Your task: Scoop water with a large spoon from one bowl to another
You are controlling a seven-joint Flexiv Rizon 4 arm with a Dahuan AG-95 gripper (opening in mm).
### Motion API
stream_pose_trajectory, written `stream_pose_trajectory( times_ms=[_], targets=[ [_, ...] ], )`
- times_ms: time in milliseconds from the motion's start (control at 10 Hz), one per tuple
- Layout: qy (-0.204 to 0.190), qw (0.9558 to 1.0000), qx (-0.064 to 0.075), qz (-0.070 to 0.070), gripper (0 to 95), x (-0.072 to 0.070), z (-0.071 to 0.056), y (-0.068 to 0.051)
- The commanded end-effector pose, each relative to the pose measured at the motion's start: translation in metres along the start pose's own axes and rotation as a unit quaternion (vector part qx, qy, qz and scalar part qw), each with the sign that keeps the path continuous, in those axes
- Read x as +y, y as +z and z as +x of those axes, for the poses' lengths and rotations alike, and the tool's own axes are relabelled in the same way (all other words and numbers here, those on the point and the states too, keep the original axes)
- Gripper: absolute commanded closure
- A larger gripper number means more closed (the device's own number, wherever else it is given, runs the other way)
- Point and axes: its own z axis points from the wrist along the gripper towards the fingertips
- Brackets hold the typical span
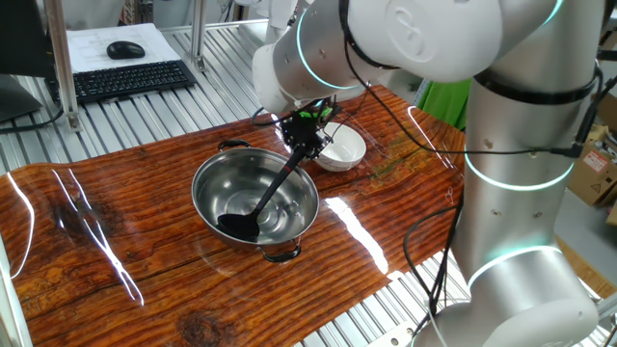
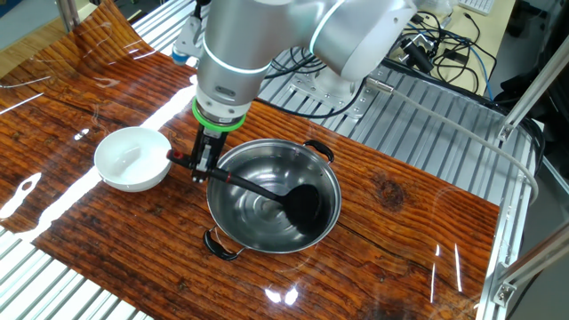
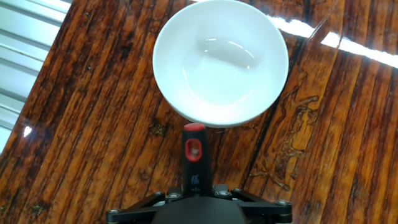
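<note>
Black plastic, long and slim: the large spoon (image 2: 267,191) looks light and stiff, a ladle whose deep round scoop lies low inside the steel bowl (image 2: 233,164) while its straight handle slants up over the rim. The gripper (image 2: 206,162) has its jaws drawn narrow and clamped on the handle close to the red-tipped end, just past the rim on the side toward the white bowl (image 2: 133,158). I judge that hold workable but long-levered; once the scoop fills, the weight out at the far end will try to twist the smooth handle in the fingers, so a firm pinch and a level carry seem wise. Water shows only as a faint shine in the steel bowl, which sits on the wooden desk (image 2: 400,196) just beside the white one.
</note>
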Motion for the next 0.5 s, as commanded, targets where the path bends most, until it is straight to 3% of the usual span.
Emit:
stream_pose_trajectory(
  times_ms=[100, 500],
  targets=[
    [-0.012, 0.9781, 0.206, 0.026, 95.0, -0.0268, -0.0223, -0.0766],
    [-0.013, 0.979, 0.202, 0.026, 95.0, -0.0264, -0.0194, -0.0818]
  ],
)
